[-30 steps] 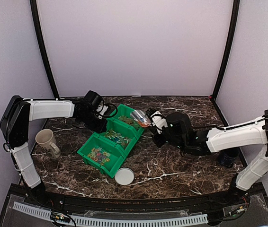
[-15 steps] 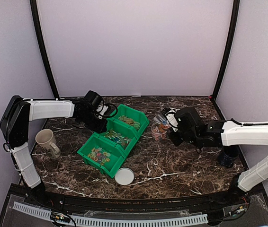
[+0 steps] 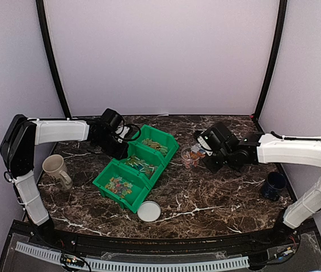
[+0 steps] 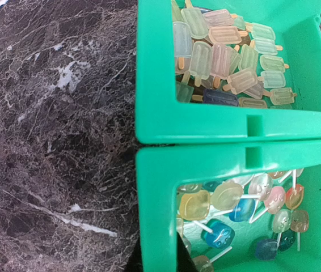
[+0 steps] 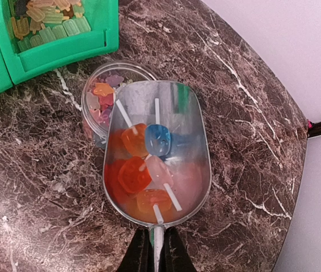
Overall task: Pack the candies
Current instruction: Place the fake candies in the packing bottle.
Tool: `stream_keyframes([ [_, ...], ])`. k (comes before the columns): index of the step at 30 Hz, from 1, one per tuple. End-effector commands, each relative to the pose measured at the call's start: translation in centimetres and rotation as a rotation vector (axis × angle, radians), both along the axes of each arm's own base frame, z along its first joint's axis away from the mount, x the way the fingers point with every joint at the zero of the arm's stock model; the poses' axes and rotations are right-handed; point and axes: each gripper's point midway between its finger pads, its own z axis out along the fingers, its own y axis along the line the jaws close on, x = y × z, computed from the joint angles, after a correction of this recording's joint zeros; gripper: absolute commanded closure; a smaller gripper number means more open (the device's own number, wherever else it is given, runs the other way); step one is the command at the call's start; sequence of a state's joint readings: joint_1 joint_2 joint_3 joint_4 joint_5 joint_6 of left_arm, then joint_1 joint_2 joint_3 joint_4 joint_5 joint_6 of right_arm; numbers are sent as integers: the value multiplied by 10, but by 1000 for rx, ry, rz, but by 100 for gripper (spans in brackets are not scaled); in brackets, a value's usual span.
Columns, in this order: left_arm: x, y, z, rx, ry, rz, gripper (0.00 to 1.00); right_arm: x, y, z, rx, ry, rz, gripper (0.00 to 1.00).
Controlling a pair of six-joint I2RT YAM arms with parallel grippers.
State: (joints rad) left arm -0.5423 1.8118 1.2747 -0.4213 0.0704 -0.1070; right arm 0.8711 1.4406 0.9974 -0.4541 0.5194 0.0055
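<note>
The candies fill a green three-compartment bin [image 3: 113, 197]: pale ice-lolly shapes [image 4: 228, 56] in one compartment, lollipops [image 4: 234, 198] in the one beside it. My left gripper [image 3: 121, 148] [image 4: 159, 258] is shut on the bin's wall [image 4: 206, 136], one finger on each side. My right gripper [image 3: 202, 150] [image 5: 157, 252] is shut on the handle of a metal scoop [image 5: 194, 141]. Several orange, blue and pink lollipops [image 5: 149, 164] lie in the scoop. Its tip hangs over a clear cup [image 5: 95, 85] [image 3: 189, 157] right of the bin, which holds more candies.
A beige mug [image 3: 54, 168] stands left of the bin. A white round lid [image 3: 148, 211] lies in front of it. A dark blue mug [image 3: 273, 186] sits near the right arm's elbow. Walls close in the table on three sides.
The right arm has carried the loaded scoop from above the bin's far compartment rightward and down to the clear cup. The left arm has not moved.
</note>
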Motion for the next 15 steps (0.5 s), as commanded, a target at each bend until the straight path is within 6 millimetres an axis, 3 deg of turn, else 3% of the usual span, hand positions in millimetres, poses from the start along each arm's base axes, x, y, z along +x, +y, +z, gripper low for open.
stream_keyframes([
  [1, 17, -19, 49, -121, -105, -8, 100, 4, -1, 2, -27, 34, -13, 100],
  [15, 17, -19, 48, -120, -103, -8, 100, 0, -2, 6, -110, 126, -16, 100],
])
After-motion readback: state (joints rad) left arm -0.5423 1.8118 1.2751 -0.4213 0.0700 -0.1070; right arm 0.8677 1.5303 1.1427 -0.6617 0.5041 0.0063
